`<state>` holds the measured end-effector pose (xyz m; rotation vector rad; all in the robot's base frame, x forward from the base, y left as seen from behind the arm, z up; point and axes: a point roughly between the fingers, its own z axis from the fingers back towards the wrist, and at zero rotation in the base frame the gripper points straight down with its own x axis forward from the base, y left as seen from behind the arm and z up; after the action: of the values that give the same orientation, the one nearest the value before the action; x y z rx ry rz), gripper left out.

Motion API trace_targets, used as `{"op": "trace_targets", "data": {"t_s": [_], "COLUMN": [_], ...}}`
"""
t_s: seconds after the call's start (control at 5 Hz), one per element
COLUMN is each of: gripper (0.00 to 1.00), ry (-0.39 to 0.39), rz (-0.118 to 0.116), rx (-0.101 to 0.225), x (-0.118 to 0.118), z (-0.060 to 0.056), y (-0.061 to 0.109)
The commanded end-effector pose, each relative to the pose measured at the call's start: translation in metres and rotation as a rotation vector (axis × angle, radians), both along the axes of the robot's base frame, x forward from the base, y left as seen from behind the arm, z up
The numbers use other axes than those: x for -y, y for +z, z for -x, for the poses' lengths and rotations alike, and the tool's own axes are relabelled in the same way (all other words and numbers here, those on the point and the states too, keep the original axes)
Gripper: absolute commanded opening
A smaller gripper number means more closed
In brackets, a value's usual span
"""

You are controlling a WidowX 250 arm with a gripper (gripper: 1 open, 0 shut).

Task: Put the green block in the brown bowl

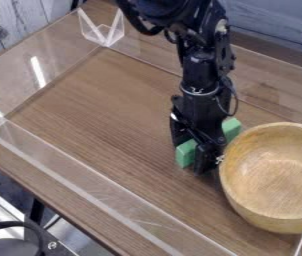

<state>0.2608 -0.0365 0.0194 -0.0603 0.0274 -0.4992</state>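
A black robot gripper (198, 143) pointed straight down at the wooden table (94, 110), its jaws spread wide and lowered around a small bright green rectangular block (187, 155). The jaws were not closed on the block. Green showed on both sides of the dark fingers: one end of the block stuck out at the lower left of the gripper, and another patch of green appeared at its upper right, so the bar lay across the gap between the fingers. The middle of the block was hidden behind the gripper, and whether the fingers touched it could not be told.

The block rested on the table surface, just beside the left rim of a large round shallow bowl of light tan wood (277, 212). The bowl sat at the lower right of the view, its thick smooth rim close to the gripper.

Above the gripper, the black jointed arm (201, 60) rose toward the top of the view and bent over to the left.

The table had a brown wood-grain top bordered by low clear plastic walls (60, 178). A small clear plastic stand (103, 28) stood at the far edge, well apart from the arm.
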Motion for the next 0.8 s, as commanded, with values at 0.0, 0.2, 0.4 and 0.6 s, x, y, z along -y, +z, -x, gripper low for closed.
{"op": "trace_targets", "data": {"t_s": [0.0, 0.2, 0.4, 0.6], "gripper": [0.0, 0.0, 0.0, 0.0], "ry": [0.001, 0.005, 0.008, 0.011], "rz": [0.004, 0.006, 0.006, 0.006], "rx": [0.026, 0.026, 0.02, 0.015], "x": [0.0003, -0.0004, -0.0011, -0.0017], "z": [-0.0048, -0.0045, -0.0044, -0.0043], "y": [0.0049, 0.0056, 0.0057, 0.0059]}}
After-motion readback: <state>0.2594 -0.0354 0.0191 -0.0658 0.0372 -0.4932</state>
